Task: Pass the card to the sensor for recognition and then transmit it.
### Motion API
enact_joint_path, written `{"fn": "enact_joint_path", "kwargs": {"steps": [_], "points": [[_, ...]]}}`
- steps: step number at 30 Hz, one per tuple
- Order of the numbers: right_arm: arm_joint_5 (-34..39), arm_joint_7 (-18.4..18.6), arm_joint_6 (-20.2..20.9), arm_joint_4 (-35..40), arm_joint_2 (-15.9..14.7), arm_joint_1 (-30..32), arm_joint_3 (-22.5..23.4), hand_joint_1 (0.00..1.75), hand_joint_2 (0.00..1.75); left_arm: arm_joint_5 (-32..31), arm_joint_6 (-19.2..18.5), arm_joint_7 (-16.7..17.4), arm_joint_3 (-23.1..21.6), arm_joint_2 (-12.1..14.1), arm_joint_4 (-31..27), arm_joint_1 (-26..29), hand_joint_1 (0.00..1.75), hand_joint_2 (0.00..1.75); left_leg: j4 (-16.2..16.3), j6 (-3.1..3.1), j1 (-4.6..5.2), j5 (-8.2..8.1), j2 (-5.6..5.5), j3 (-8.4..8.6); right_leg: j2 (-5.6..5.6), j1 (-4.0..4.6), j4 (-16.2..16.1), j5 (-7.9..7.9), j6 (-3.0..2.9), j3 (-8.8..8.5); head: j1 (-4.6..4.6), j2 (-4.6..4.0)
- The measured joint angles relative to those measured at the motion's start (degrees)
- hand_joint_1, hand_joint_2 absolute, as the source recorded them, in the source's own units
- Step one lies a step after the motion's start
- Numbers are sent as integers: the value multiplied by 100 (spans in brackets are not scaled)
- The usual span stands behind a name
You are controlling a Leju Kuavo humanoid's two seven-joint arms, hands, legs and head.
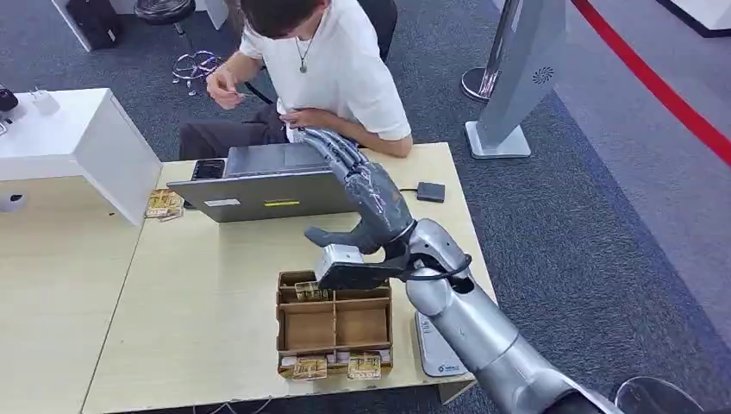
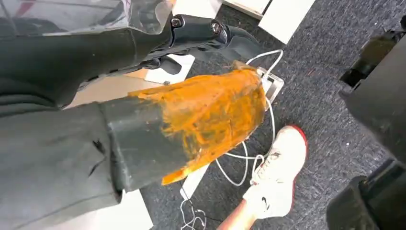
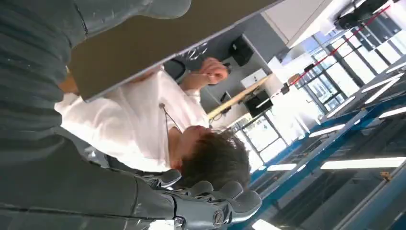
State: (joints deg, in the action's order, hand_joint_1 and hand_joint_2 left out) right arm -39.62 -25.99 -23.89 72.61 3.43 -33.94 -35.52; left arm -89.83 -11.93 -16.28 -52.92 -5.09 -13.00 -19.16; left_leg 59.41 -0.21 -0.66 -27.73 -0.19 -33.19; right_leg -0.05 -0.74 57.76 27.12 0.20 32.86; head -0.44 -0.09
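My right hand (image 1: 371,203) is stretched forward above the grey laptop (image 1: 259,194), fingers straight and thumb spread, with nothing in it. In the right wrist view its fingers (image 3: 210,203) and thumb stand well apart, and the laptop lid (image 3: 143,43) lies between them without being touched. A seated person in a white shirt (image 1: 332,69) faces me and pinches a small thin thing in a raised hand (image 1: 222,86). A small dark square device (image 1: 431,191) with a cable lies on the table to the right of the laptop. My left hand (image 2: 191,120), stained orange, hangs over the floor holding nothing.
A brown compartment box (image 1: 334,323) with cards in its near slots (image 1: 310,368) stands at the table's front edge. A flat white device (image 1: 435,354) lies beside it under my forearm. A white cabinet (image 1: 86,138) stands at the left. Cables and a person's white shoe (image 2: 280,167) are on the floor.
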Motion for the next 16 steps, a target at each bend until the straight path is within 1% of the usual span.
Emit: {"fn": "enact_joint_path", "kwargs": {"steps": [2, 3, 4, 7, 13, 16], "points": [[317, -127, 24, -4, -35, 126, 164, 0, 175, 0, 24, -2, -13, 26, 2, 5, 0, 0, 0, 0, 0, 0, -1, 0, 0, 0, 0, 0, 0, 0, 0, 0], [520, -234, 131, 7, -70, 216, 291, 0, 175, 0, 52, 0, -28, 46, 13, 6, 0, 0, 0, 0, 0, 0, -1, 0, 0, 0, 0, 0, 0, 0, 0, 0], [570, -249, 171, 24, -114, 293, 393, 0, 175, 0, 59, -2, -63, 68, 28, 8, 0, 0, 0, 0, 0, 0, 0, 0, 1, 0, 0, 0, 0, 0, 0, 0], [608, -271, 206, 31, -142, 324, 433, 0, 175, 0, 59, 0, -74, 74, 37, 9, 0, 0, 0, 0, 0, 0, 0, 0, 1, 0, 0, 0, 0, 0, 0, 0], [1314, -588, 910, 311, -219, 602, 702, 0, 175, 2, 68, -2, -101, 96, 39, 34, 0, 0, 0, 0, 0, 0, -1, 0, 0, 0, 0, 0, 0, 0, 0, 0], [1434, -653, 1003, 490, -291, 783, 912, 0, 175, 2, 81, 0, -122, 122, 46, 57, 0, 0, 0, 0, 1, -1, -1, -1, -1, 0, -2, 0, 0, 0, 2, 0]]}}
